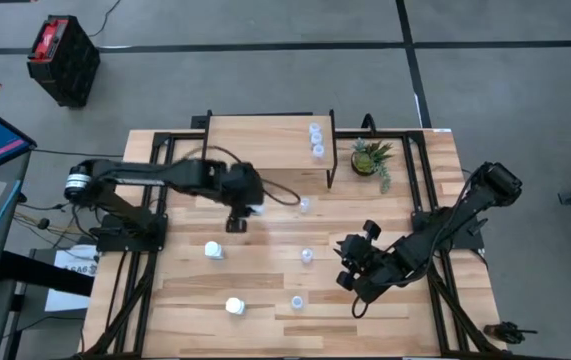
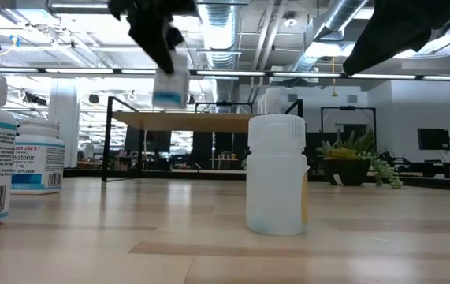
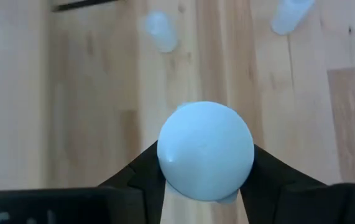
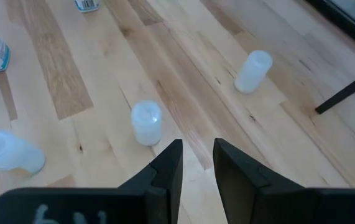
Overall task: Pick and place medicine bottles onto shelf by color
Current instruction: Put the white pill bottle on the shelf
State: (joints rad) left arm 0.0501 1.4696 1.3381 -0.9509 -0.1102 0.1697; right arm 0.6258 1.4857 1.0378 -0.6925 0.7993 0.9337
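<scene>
My left gripper [image 1: 252, 209] is shut on a bright white medicine bottle [image 2: 169, 84] in the air, between the table's middle and the shelf [image 1: 265, 142]. Three translucent bottles [image 1: 316, 140] stand in a row at the shelf's right end. Two white bottles [image 1: 213, 250] [image 1: 235, 306] and three translucent bottles [image 1: 306, 204] [image 1: 307, 256] [image 1: 296, 301] stand on the table. My right gripper [image 1: 350, 277] hovers right of them, its fingers [image 4: 168, 165] a narrow gap apart and empty. My left gripper pinches the white bottle between its two fingers [image 3: 141, 169], on opposite sides just below the round cap [image 3: 205, 149]. The fingers come from above, pointing down. The bottle hangs below them, nearly upright with its labelled body [image 2: 169, 93] down, lifted clear of the table.
A small green potted plant [image 1: 371, 158] stands right of the shelf. The shelf's black legs [image 1: 331, 170] stand near the far translucent bottle. Open tabletop lies along the near edge [image 1: 285, 340].
</scene>
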